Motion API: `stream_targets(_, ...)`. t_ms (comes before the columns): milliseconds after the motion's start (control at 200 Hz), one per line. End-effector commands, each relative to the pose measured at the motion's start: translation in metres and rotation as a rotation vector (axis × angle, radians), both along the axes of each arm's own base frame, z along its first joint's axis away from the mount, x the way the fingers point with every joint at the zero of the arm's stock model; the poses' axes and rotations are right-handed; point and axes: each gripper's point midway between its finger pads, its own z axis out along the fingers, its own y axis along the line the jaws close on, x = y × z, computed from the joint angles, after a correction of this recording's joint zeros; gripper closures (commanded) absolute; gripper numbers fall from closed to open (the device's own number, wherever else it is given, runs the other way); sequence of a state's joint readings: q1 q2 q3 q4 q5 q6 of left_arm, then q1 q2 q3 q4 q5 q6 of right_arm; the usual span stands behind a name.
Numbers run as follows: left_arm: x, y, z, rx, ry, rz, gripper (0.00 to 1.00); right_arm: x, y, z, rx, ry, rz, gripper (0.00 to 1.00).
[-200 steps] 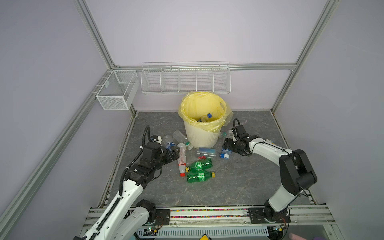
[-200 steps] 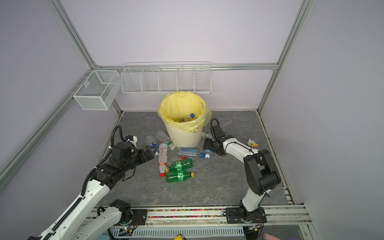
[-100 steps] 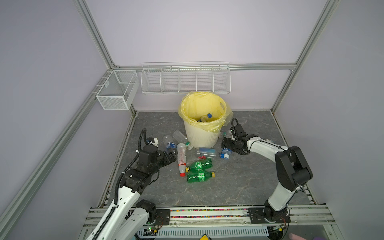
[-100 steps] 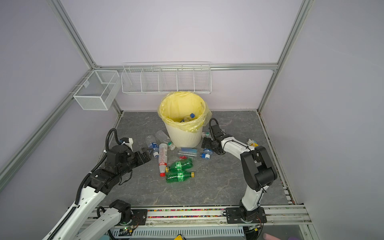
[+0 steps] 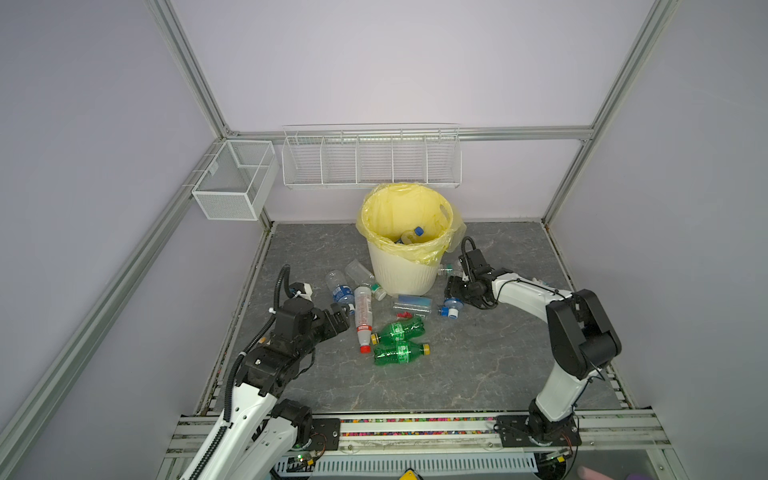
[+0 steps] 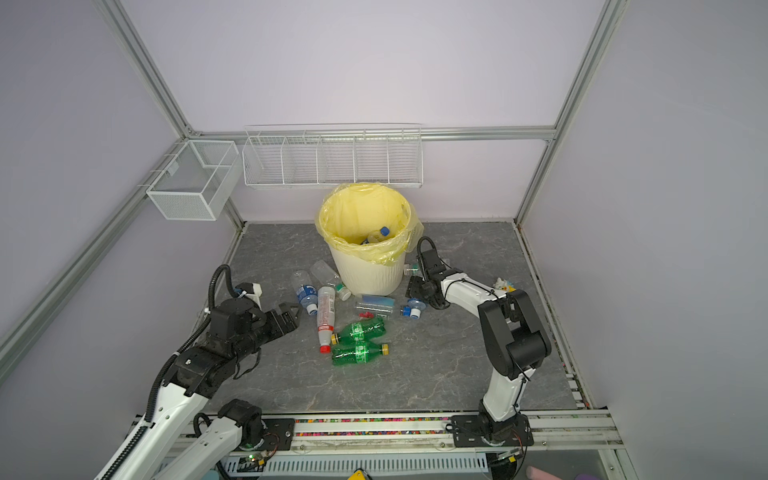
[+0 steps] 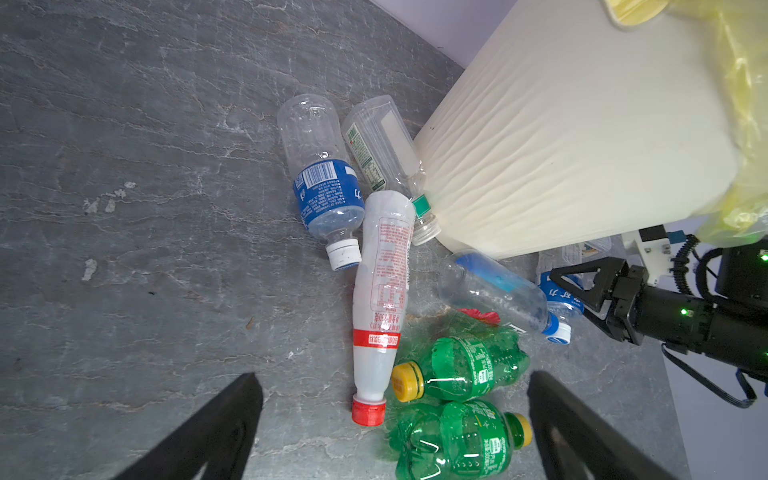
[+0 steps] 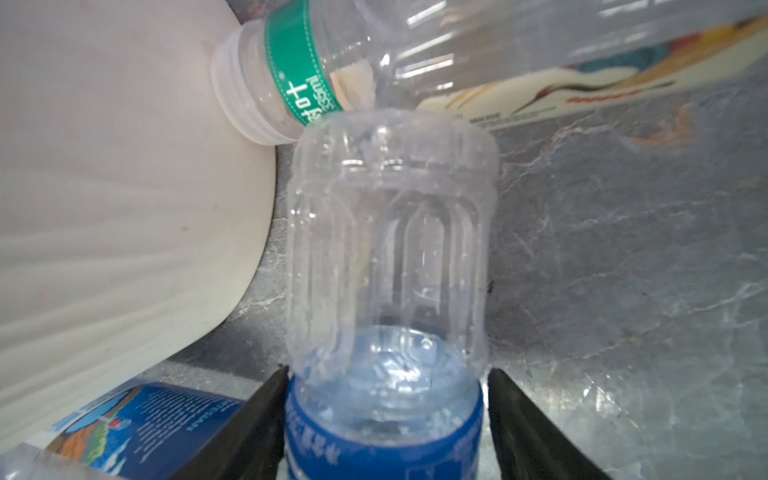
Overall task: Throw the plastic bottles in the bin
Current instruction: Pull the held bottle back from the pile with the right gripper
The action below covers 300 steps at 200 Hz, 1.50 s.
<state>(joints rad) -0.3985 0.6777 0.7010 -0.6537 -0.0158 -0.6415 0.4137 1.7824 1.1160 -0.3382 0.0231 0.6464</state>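
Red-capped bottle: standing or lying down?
Lying down: the red-capped bottle rests on its side on the floor, cap on.

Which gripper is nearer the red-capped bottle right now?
Left. The left gripper is open just beside the red-capped bottle, not touching it. The right gripper is farther off on its other side, straddling a blue-label bottle.

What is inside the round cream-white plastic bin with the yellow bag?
In both top views, a plastic bottle with a blue cap lies inside the cream-white bin. The bin's near wall hides anything deeper.
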Motion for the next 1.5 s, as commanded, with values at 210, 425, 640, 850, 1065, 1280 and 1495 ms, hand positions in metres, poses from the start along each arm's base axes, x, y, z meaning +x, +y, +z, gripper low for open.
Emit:
stream_targets(210,0.005,0.001,0.000,0.023,0.003,-0.002,0.00,0.000,0.000,0.002,0.008,-0.001,0.002,0.41)
stream_targets(425,0.002,0.004,0.000,0.027,-0.003,0.008,0.00,-0.005,0.002,0.017,0.037,-0.030,0.008,0.42)
stream_targets(640,-0.001,0.007,-0.003,0.027,-0.005,0.018,0.00,-0.013,0.001,0.036,0.060,-0.067,0.012,0.43)
stream_targets(850,0.001,0.003,-0.003,0.010,-0.002,0.009,0.00,-0.023,-0.001,0.053,0.087,-0.090,0.011,0.43)
stream_targets(1065,0.003,0.001,-0.003,-0.001,-0.006,0.007,0.00,-0.036,-0.007,0.070,0.099,-0.118,0.010,0.43)
stream_targets(1280,0.007,-0.004,-0.003,-0.020,-0.004,0.002,0.00,-0.053,-0.016,0.086,0.093,-0.151,0.014,0.43)
stream_targets(1495,0.010,-0.008,-0.001,-0.033,0.001,-0.007,0.00,-0.072,-0.025,0.098,0.092,-0.175,0.021,0.43)
